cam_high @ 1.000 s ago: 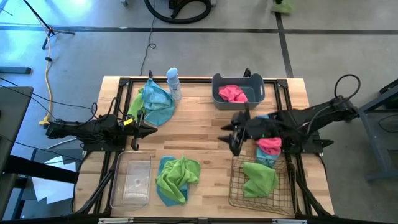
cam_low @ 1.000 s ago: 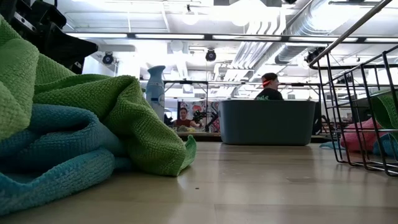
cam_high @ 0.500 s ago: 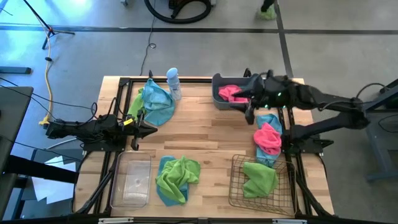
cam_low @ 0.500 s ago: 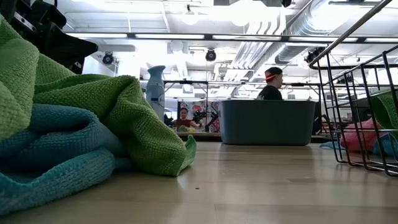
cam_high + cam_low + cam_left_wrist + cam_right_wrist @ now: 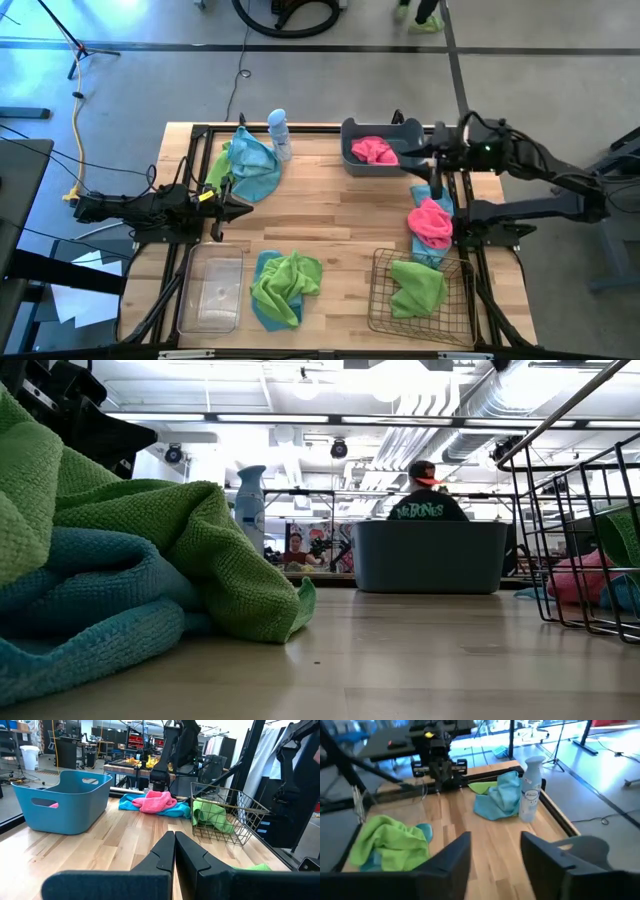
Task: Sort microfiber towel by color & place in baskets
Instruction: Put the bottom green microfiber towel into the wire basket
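Swung back from the middle of the desk, the right gripper (image 5: 418, 156) now hangs over the grey-blue tub (image 5: 383, 145), fingers (image 5: 451, 857) apart and seemingly empty. One pink towel (image 5: 374, 150) lies in that tub; another pink towel (image 5: 432, 221) sits on a teal one beside the basket on the desk (image 5: 320, 215). The left gripper (image 5: 240, 209) waits clenched near the clear bin (image 5: 212, 291).
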You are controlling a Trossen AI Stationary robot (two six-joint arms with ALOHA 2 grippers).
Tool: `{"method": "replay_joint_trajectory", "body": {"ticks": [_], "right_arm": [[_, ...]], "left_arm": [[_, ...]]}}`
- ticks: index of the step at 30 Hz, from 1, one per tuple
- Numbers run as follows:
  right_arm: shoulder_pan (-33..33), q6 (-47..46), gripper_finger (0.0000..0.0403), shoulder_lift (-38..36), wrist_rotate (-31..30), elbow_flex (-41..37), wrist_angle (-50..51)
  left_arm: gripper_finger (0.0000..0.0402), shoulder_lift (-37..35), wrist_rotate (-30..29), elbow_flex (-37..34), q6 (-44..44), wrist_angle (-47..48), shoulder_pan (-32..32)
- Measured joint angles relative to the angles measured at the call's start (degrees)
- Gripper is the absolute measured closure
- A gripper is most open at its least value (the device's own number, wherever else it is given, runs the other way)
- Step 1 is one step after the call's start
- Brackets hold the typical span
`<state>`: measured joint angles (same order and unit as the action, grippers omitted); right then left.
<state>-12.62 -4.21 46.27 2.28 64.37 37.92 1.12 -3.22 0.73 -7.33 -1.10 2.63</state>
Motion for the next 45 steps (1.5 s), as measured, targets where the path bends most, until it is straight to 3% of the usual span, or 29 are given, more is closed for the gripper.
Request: {"method": "replay_joint_trajectory", "body": {"ticks": [5, 7, 18, 34, 45], "right_arm": [[0.0, -5.3, 0.0369, -6.9, -0.4, -9.8, -7.7], [0.0, -6.6, 0.0393, -8.7, -0.1, -14.0, -12.5], [0.0, -10.6, 0.0397, -7.0, 8.6, -32.6, -43.4], [0.0, -10.9, 0.0402, -5.8, 11.3, -33.6, -47.5], [0.0, -11.3, 0.0403, -5.8, 11.3, -33.6, -51.5]], "left_arm": [[0.0401, 0.0, 0.0, 0.0, 0.0, 0.0, 0.0], [0.0401, 0.0, 0.0, 0.0, 0.0, 0.0, 0.0], [0.0401, 0.0, 0.0, 0.0, 0.0, 0.0, 0.0], [0.0401, 0.0, 0.0, 0.0, 0.0, -0.4, 0.0], [0.0401, 0.0, -1.8, 0.0, -5.7, -14.4, 0.0]]}}
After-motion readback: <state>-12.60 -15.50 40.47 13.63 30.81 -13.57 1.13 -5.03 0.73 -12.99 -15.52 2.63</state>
